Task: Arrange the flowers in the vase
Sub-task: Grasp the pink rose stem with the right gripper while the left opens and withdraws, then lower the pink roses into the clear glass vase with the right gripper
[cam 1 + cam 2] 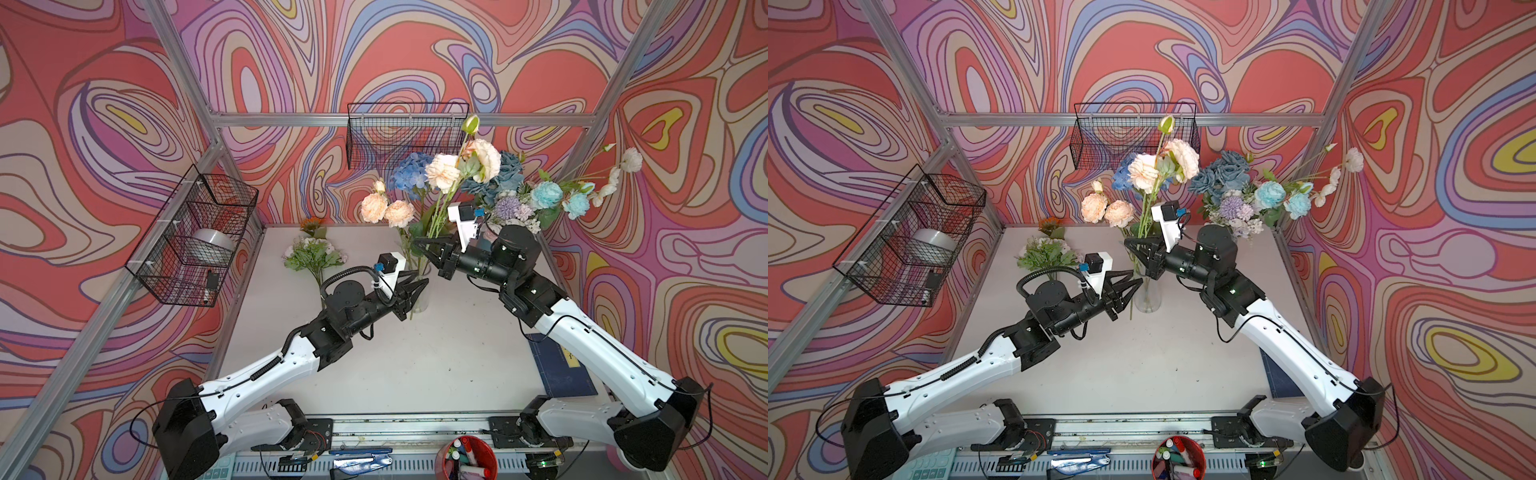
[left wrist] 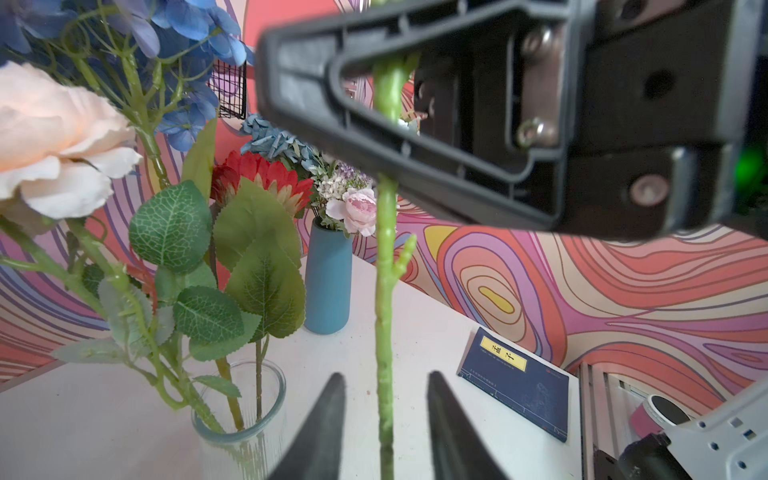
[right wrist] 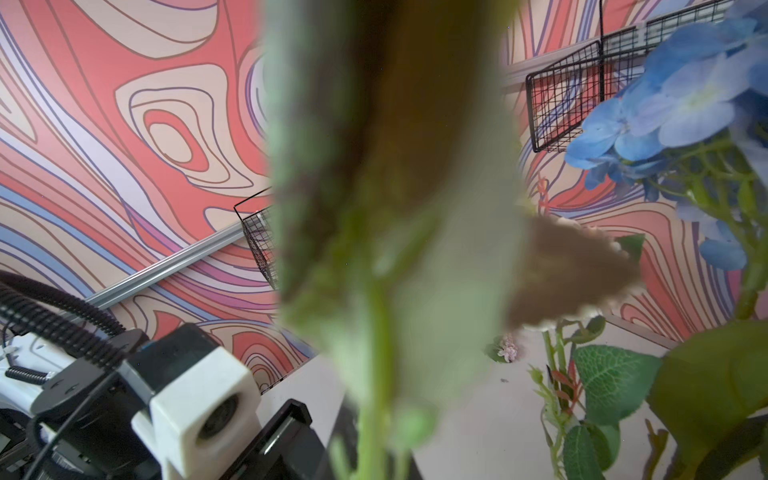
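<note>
Here, knobbly stem (image 2: 384,291), ribbed glass vase (image 2: 224,453)

Swirl-patterned walls (image 1: 415,50), white tabletop (image 1: 374,365)

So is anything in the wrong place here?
Yes. A leafy bunch of pale flowers lies flat on the white table, not in any vase. And the long green flower stem hangs beside the clear glass vase, outside it.
</note>
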Available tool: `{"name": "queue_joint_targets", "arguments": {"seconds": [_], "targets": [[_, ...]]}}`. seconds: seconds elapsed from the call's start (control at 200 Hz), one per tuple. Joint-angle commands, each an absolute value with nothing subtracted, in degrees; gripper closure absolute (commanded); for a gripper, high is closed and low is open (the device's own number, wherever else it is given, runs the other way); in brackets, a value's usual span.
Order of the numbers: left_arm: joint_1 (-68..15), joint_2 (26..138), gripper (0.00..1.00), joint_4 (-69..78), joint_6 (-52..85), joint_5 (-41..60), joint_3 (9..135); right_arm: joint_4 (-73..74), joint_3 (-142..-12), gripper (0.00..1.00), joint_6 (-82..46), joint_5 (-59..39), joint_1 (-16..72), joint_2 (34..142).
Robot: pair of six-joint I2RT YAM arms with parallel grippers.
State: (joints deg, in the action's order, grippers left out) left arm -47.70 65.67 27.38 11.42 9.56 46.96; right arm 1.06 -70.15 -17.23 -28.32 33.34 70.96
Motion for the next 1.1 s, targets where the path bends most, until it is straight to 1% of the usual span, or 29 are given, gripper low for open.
{"name": "queue_joint_targets", "arguments": {"seconds": [0.0,0.05,0.075,0.275,0.426,0.496,0.586,0.766,0.931,1.092], "targets": [[-48.0,64.9,0.09,29.9,12.9,7.1,48.1,-1.1,-68.2,1.00,-15.1,-24.4,33.1,69.1],[-48.0,64.3,0.01,29.3,13.3,6.4,48.1,-2.0,-67.2,1.00,-14.4,-22.1,33.1,68.3],[-48.0,63.9,0.00,29.0,13.4,6.1,48.0,-2.6,-66.6,1.00,-14.1,-20.8,33.1,67.9],[-45.6,59.1,0.00,26.7,16.4,1.3,44.8,-9.3,-63.9,1.00,-11.0,-9.8,33.1,64.2],[-42.9,55.2,0.00,23.0,21.4,-9.7,40.7,-13.0,-64.0,1.00,-8.8,3.2,33.2,62.1],[-40.7,53.8,0.00,19.9,25.7,-14.3,39.2,-12.6,-64.7,1.00,-8.1,8.5,33.1,61.5],[-37.3,52.4,0.00,18.3,30.6,-14.9,36.6,-9.4,-65.2,1.00,-7.2,13.0,33.1,60.8],[-35.3,52.1,0.00,17.3,34.9,-14.3,33.1,0.3,-66.8,1.00,-5.5,13.2,33.1,61.4],[-35.1,53.9,0.00,16.8,37.0,-13.0,32.3,6.0,-70.1,1.00,-3.9,10.3,33.1,63.8],[-35.2,56.3,0.00,18.4,39.9,-10.3,31.3,13.7,-70.1,1.00,-3.2,7.6,33.1,66.0]]}}
